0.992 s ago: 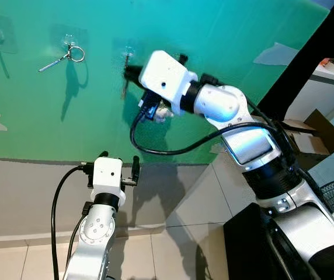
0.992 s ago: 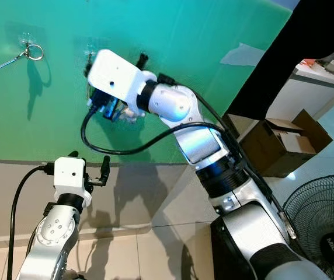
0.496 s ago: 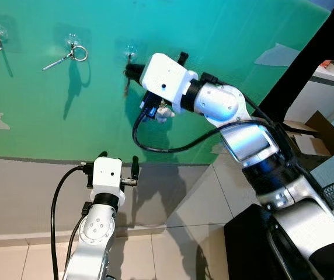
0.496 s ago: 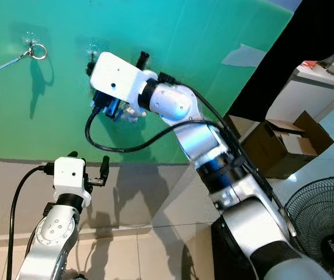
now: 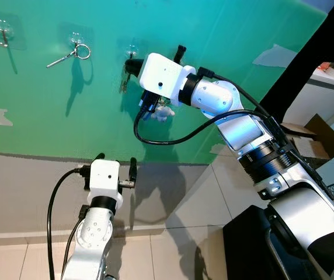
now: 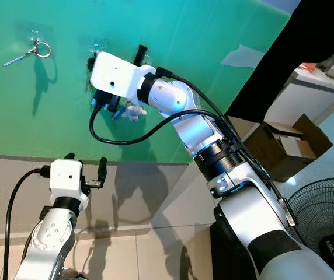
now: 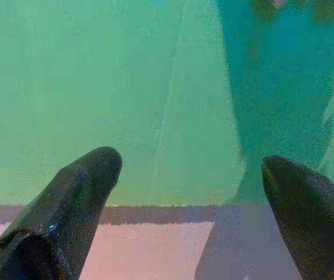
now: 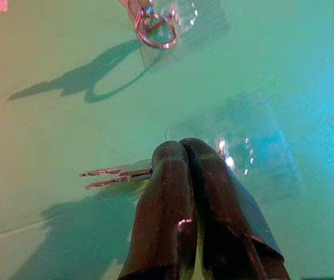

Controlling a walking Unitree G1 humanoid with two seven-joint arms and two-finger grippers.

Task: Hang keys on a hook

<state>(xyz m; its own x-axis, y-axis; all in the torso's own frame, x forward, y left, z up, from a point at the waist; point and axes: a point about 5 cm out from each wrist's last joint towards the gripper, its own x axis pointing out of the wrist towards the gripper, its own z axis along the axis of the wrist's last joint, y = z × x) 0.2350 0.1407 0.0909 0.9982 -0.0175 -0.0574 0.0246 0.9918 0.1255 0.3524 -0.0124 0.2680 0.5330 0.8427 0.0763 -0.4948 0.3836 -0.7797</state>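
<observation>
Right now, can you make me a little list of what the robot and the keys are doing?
wall: green, with clear stick-on hooks in a row
hung key: a key on a ring hangs from the middle hook
right gripper: raised to the wall at the next hook, fingers pressed together on keys
left gripper: low, fingers apart, holding nothing
cloth: dark, hanging at the right edge

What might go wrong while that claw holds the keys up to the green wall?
The right claw is shut on the keys at the clear stick-on hook, and its fingers hide the hook's tip, so the ring could miss and the keys drop. Pushing hard might peel the hook off the green wall.
</observation>
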